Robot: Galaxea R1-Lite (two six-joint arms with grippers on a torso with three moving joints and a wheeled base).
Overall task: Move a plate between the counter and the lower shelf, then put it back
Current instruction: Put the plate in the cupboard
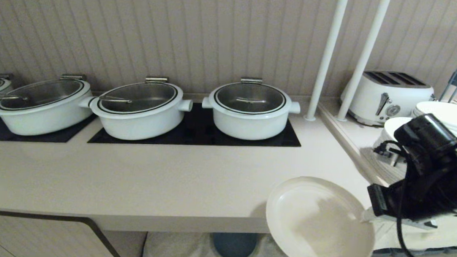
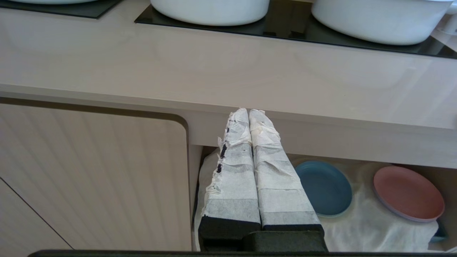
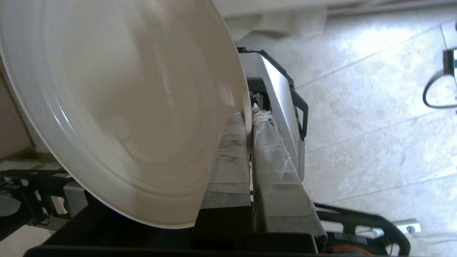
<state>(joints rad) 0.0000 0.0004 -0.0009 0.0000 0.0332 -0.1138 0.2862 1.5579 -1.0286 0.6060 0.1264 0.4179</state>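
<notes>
Plate (image 1: pixel 316 219) shown clamped by its rim in the right gripper (image 1: pixel 364 217), jaws closed tight on the edge w/ one taped finger (image 3: pixel 228 157) on each face, as confirmed in the right wrist view. Plate is carried in the air, tilted, extending out from the claw toward the robot's left; it overhangs the front edge of the counter (image 1: pixel 154 186) and rests on nothing. Lower shelf (image 2: pixel 357 221), cloth-lined, lies below and in front of the claw; a blue plate (image 2: pixel 323 187) and a pink plate (image 2: pixel 408 192) are seen on its cloth. Left gripper (image 2: pixel 248 116) is parked by the counter's front edge, fingers pressed together, holding nothing. Progress, as judged: pick-up done, transfer under way. Which leg (outbound or return) cannot be told from these views. Remaining: at min. the plate is to be set down and released.
</notes>
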